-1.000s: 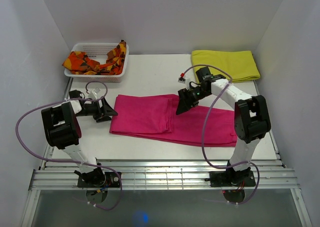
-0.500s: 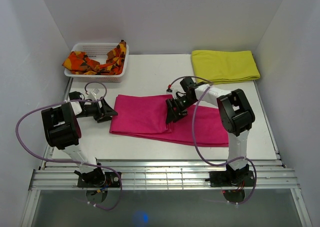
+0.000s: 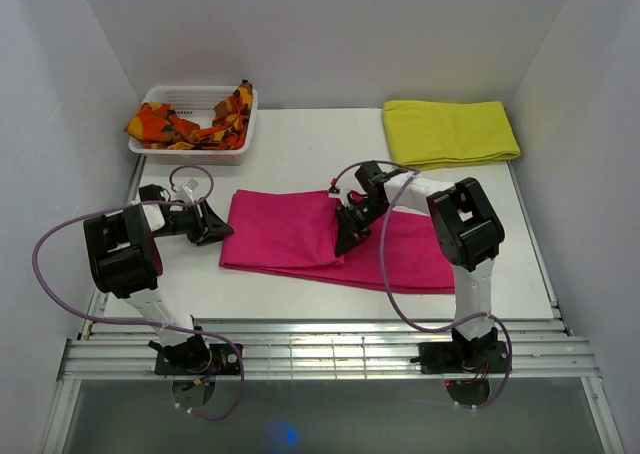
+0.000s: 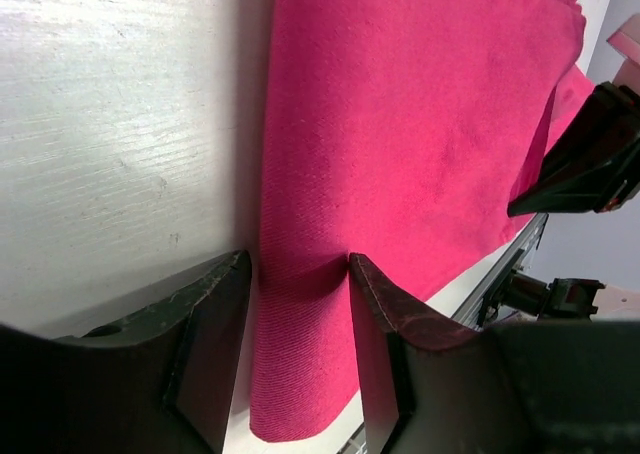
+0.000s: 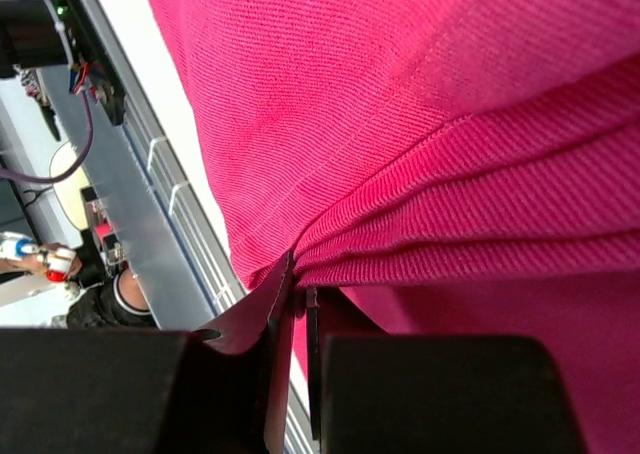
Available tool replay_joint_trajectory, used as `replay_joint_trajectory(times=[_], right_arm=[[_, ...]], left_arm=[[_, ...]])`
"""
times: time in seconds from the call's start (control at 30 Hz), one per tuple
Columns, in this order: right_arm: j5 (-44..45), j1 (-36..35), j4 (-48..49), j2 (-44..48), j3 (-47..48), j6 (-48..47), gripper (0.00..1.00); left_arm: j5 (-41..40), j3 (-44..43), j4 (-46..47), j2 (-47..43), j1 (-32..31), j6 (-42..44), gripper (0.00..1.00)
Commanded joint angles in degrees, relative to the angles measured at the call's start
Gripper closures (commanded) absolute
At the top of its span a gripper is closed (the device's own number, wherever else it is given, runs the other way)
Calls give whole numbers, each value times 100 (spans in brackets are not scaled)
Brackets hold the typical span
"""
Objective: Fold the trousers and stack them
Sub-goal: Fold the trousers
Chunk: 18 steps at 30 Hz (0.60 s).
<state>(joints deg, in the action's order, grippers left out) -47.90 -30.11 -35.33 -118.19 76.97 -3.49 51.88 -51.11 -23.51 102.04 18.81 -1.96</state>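
The magenta trousers lie flat across the middle of the table, with a folded upper layer on their left half. My left gripper is at their left edge. In the left wrist view the jaws stand apart astride the folded edge of the trousers: one finger is on the bare table and the other presses into the cloth. My right gripper sits at the right edge of the upper layer. Its jaws are shut on the stacked hems of the trousers.
A white basket holding an orange-and-red patterned cloth stands at the back left. A folded yellow cloth lies at the back right. Metal rails run along the near edge. White walls close in both sides.
My right gripper has moved left over the trousers to the upper layer's edge and shut on it. The left gripper's jaws have narrowed around the left edge.
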Motion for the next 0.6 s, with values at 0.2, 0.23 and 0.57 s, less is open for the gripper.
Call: replay_joint_trajectory(times=[0.2, 0.23, 0.57], right_arm=[[-246, -30, -185, 139, -578, -266, 92], [-237, -56, -219, 104, -552, -319, 92], [280, -232, -834, 94, -86, -793, 47]], left_arm=[[51, -48, 206, 176, 18, 2, 39], [51, -57, 215, 211, 18, -15, 37], [148, 48, 232, 317, -105, -68, 31]])
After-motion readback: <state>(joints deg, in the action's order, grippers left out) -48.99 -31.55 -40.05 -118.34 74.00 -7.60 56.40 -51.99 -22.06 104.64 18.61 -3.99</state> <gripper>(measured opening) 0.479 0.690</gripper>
